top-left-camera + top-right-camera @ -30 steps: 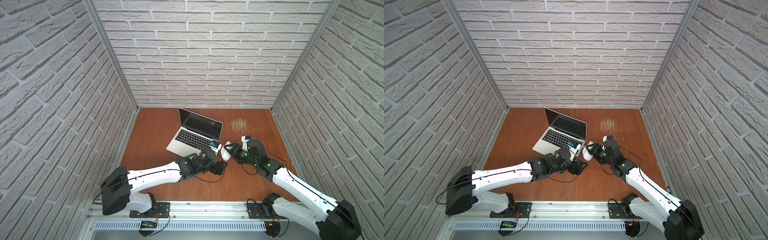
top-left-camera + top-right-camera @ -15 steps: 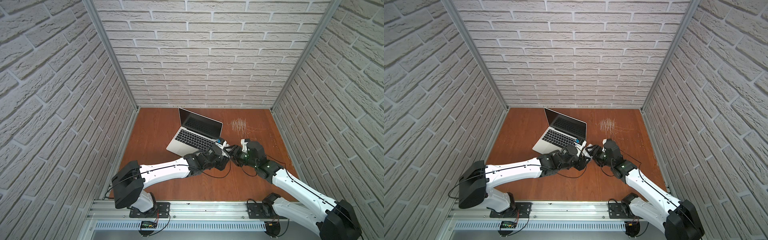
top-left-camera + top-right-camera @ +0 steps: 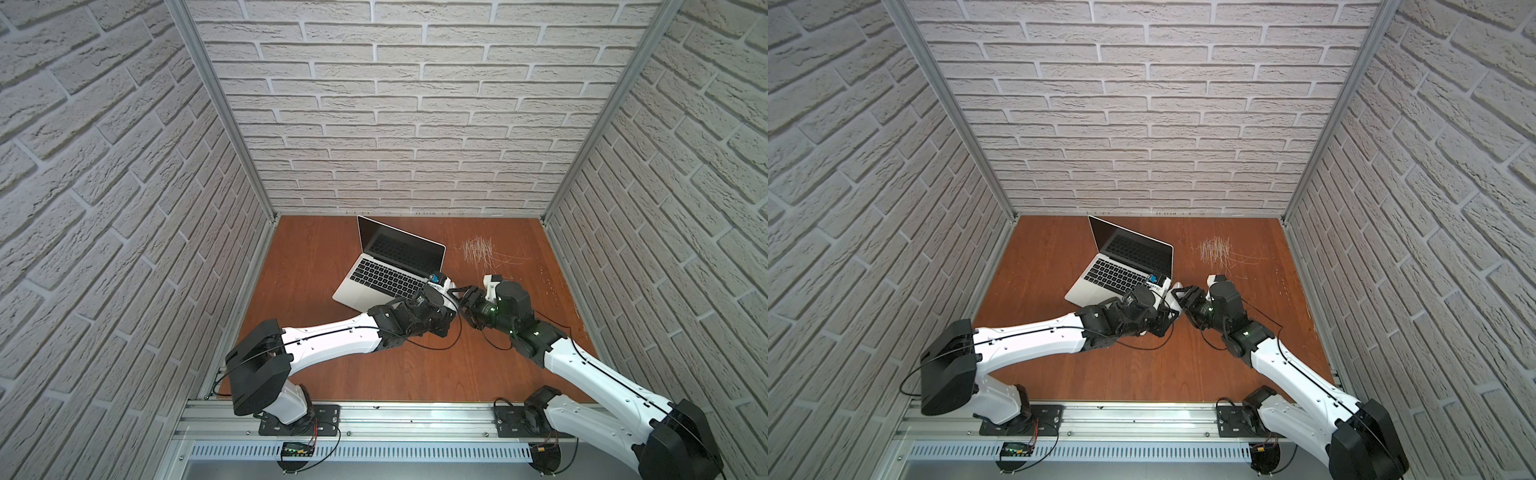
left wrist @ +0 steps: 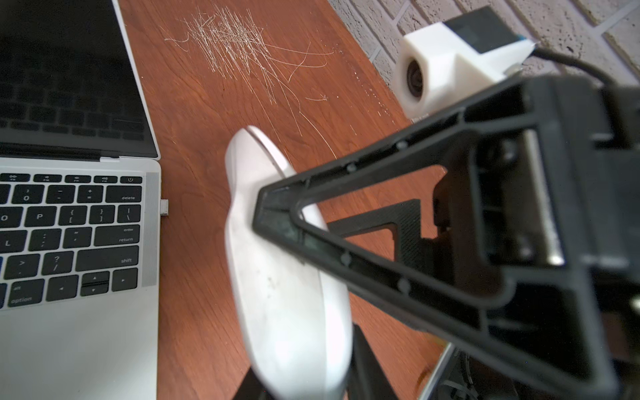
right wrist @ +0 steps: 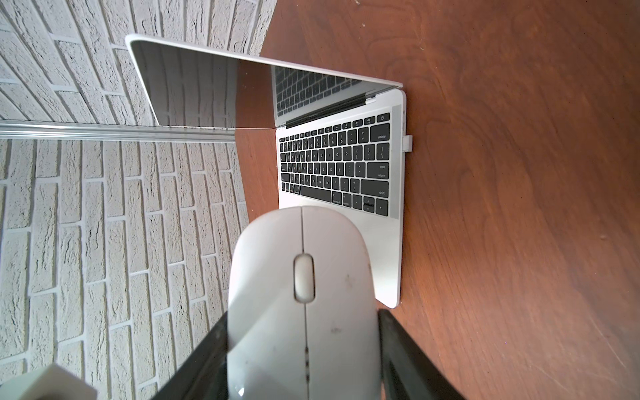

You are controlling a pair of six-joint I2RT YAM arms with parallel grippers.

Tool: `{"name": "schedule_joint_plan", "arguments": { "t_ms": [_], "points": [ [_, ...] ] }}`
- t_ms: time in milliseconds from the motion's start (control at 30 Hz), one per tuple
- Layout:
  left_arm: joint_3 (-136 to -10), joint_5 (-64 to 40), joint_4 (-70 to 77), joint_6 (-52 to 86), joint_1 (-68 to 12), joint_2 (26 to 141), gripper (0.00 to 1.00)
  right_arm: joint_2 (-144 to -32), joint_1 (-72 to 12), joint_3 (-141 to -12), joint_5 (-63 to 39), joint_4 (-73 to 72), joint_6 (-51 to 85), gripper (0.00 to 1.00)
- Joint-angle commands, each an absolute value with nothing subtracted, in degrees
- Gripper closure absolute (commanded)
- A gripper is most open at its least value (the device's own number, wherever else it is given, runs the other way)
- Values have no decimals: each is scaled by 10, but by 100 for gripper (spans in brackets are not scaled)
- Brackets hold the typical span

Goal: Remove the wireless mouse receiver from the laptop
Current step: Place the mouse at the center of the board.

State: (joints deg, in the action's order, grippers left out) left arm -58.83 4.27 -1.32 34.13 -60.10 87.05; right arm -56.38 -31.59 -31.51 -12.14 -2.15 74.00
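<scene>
The silver laptop lies open on the wooden table, and both top views show it. The wireless mouse receiver is a tiny grey stub sticking out of the laptop's right side beside the delete key, also visible in the right wrist view. A white mouse is held in the air just right of the laptop. My right gripper is shut on its two long sides. My left gripper is closed across the mouse's thin body at the other end. Neither gripper touches the receiver.
White scratches mark the table behind the grippers. Brick walls enclose the left, back and right sides. Both arms meet at the laptop's right front corner, with a cable looping under the left wrist.
My left arm reached forward and to the right to the mouse, and its jaws closed from wide open onto it. The right gripper stayed in place with the mouse.
</scene>
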Motion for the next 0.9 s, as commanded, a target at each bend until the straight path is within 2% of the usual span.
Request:
{"name": "schedule_joint_plan", "arguments": {
  "t_ms": [0, 133, 267, 500, 867],
  "points": [
    [-593, 56, 2, 294, -596, 864, 100, -561, -327, -317, -143, 2, 723, 42],
    [-590, 81, -56, 262, -596, 850, 100, -540, -313, -352, -108, 87, 667, 24],
    [-596, 112, -138, 209, -609, 845, 100, -513, -253, -380, -106, 163, 612, 15],
    [-666, 222, -293, 123, -689, 929, 100, -515, -127, -374, -153, 233, 559, 15],
    [-789, 333, -401, 94, -756, 1113, 100, -544, -84, -338, -208, 224, 542, 15]
  ]
}}
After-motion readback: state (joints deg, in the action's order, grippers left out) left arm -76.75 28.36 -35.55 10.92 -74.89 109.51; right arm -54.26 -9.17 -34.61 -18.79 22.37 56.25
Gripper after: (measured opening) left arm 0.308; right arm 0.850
